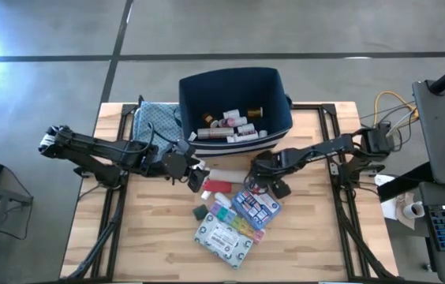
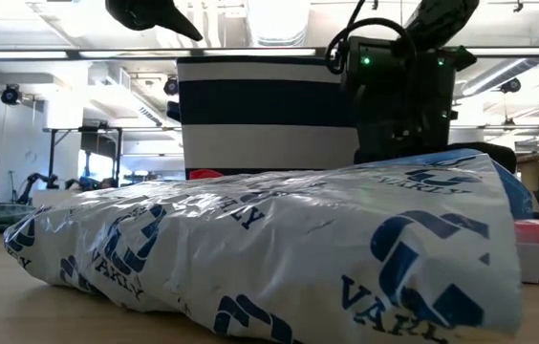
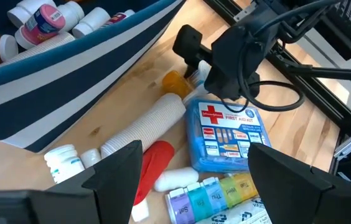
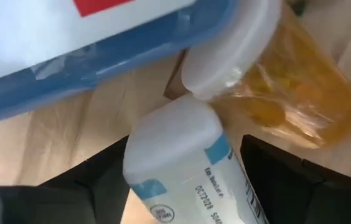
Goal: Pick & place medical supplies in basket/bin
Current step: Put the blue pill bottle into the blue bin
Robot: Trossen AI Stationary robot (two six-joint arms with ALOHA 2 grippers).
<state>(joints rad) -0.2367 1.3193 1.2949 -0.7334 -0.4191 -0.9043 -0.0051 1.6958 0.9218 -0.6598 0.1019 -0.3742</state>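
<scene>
White bottle (image 4: 182, 168) between my right claw's (image 4: 182, 186) half-open fingers, orange bottle (image 4: 300, 93) at two o'clock: light, slippery; grip mid-body.

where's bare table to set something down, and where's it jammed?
Bare wood: the near-left corner of the table, left of the flat packet, and the near-right corner, right of the first-aid pouch. Crowded: the centre strip in front of the bin, where both grippers, left and right, work among the supplies.
</scene>
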